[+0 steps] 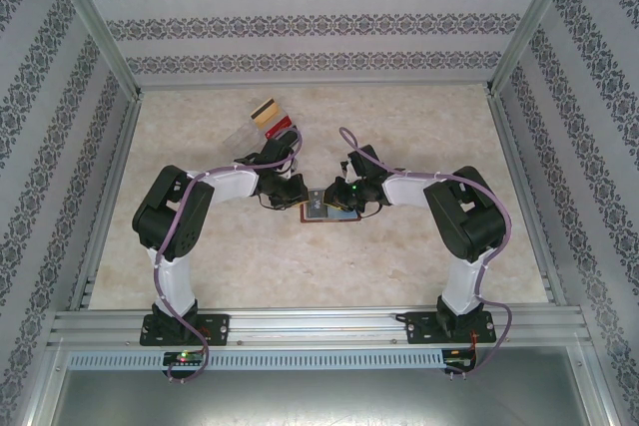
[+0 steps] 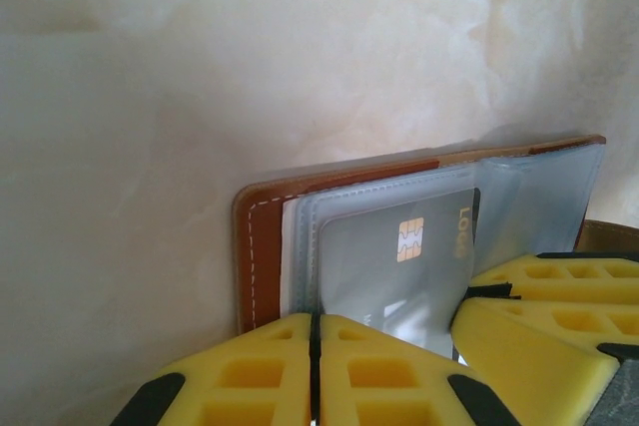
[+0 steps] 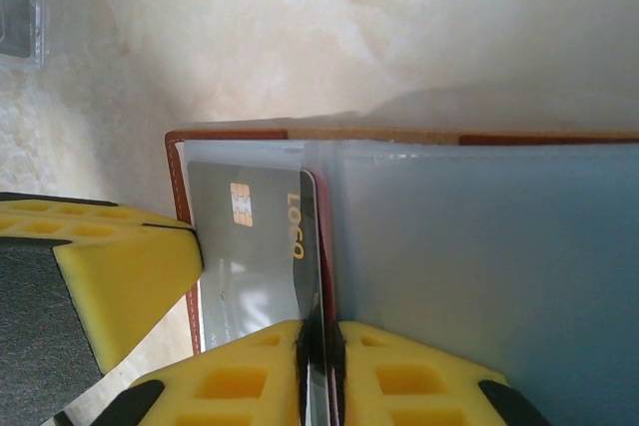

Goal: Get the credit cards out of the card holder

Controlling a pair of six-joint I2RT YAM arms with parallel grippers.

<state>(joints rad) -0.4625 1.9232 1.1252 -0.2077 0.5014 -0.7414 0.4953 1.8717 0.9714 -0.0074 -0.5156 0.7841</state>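
A grey card sits inside the card holder.

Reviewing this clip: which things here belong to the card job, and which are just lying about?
Job: card holder, grey chip card in its sleeve, loose cards stacked farther back, left claw, right claw, the left shut on the holder, the right still closing on it.
Not the job: table, patterned walls, metal frame.

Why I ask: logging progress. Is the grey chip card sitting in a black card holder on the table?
No: the card holder is brown, not black, as the left wrist view shows; the grey chip card sits in it.
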